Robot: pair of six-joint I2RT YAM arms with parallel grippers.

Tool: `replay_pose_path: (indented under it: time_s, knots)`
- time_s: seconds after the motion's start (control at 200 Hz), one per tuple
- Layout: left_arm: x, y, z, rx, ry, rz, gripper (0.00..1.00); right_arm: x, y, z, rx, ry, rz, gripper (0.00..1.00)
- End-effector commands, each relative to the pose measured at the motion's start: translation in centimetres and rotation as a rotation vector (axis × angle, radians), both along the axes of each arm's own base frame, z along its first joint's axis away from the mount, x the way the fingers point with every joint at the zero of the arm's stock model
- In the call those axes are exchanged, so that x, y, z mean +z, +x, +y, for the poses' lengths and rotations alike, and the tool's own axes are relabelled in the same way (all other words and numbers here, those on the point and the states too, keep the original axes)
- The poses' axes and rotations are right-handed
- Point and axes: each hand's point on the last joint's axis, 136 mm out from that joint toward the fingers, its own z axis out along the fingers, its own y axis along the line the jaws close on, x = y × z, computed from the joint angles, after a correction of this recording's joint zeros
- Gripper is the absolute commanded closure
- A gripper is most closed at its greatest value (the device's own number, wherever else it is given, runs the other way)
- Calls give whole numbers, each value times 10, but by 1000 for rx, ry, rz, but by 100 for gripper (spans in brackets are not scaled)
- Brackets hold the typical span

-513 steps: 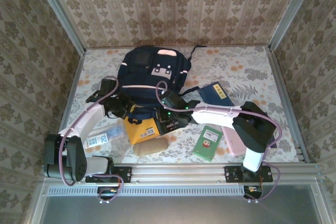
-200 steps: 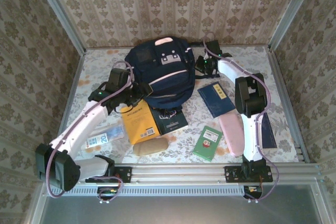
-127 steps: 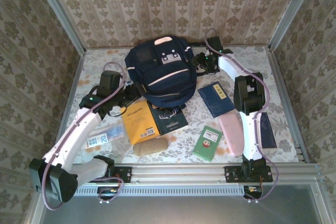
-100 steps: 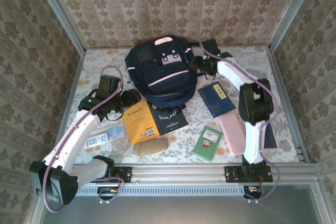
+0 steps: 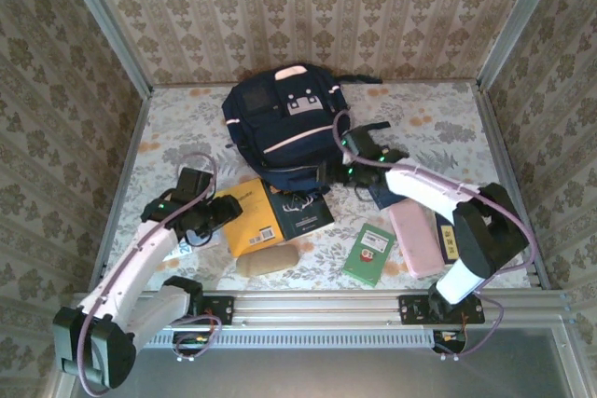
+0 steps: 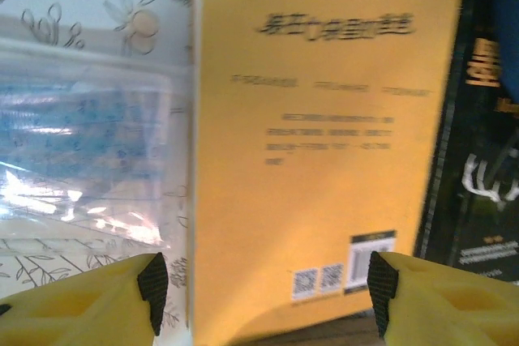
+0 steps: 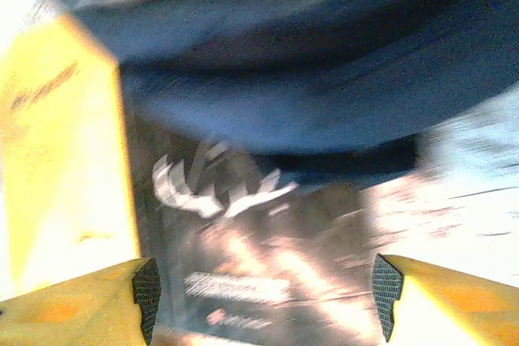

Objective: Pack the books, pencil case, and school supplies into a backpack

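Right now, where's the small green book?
Top view: the small green book lies flat near the front edge of the table, right of centre, just left of the pink case.

- I see the floral-covered bench carrying the backpack at its far middle.
- Just in front of that, the orange-yellow book and black book lie flat, side by side.
- Nearer me lie a tan pouch, a small green book and a pink case.

The middle is blocked by the backpack, with the orange-yellow book and black book crowded against its near edge. Bare table is found at far left and far right.
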Motion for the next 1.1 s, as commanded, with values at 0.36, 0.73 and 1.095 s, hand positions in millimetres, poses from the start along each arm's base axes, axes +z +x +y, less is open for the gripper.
replay_pose_path:
  time_s: [0.36,0.73,1.095]
  knots:
    - [-27,31,3,21,-76,-54,34,-37,-29,105,185,-3,84,39]
    - [-46,49,-6,14,-139,-50,34,-70,-36,114,191,-44,159,44]
    - [-26,51,-23,3,-262,-106,43,-108,-39,109,171,-93,219,46]
